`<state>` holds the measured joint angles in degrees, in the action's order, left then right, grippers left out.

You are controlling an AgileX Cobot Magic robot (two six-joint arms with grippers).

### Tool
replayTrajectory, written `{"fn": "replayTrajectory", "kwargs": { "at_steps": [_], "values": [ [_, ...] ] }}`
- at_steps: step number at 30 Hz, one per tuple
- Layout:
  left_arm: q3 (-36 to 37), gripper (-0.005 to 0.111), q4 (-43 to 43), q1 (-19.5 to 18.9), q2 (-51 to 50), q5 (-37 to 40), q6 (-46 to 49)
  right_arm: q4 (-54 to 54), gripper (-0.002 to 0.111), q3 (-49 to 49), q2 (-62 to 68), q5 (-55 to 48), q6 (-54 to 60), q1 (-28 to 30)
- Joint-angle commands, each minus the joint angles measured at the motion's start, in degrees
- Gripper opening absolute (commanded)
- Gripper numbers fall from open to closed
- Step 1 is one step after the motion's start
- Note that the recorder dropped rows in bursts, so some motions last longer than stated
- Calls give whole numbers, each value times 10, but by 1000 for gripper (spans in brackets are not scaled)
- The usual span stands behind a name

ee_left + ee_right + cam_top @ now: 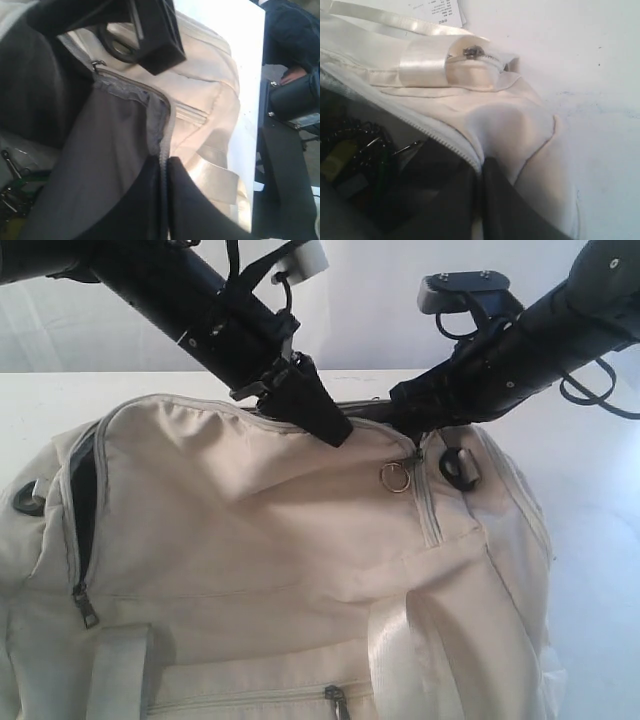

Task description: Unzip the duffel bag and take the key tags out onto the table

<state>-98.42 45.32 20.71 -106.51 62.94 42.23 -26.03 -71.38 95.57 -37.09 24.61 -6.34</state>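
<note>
Beige fabric of the duffel bag (260,540) crowds the near side, its main zip open along the top. Up there the left pincer (165,161) is clamped narrow on the grey-lined lip of the opening. Just to its right, the right pincer (480,167) is pinched tight on the zip edge. Below them the mouth gapes. Deep in the dark lining lies what looks like the key tags (380,165), a tangle of green plastic and metal rings, none yet on the white counter (600,560). Trouble I'd expect: both pincers are busy holding cloth, so whichever lets go to reach in may let the soft lip sag over the tags. The rings could also snag the lining coming out.
</note>
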Motion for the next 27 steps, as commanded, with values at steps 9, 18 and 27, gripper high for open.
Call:
{"fn": "replayTrajectory", "kwargs": {
  "at_steps": [9,18,27],
  "values": [
    [151,0,101,1,124,70,13,9,0,-14,2,41,-3,2],
    [299,0,116,126,213,37,11,10,0,-14,2,23,-8,14],
    [352,0,132,159,225,-23,9,10,11,-22,2,-18,-8,14]
  ]
}}
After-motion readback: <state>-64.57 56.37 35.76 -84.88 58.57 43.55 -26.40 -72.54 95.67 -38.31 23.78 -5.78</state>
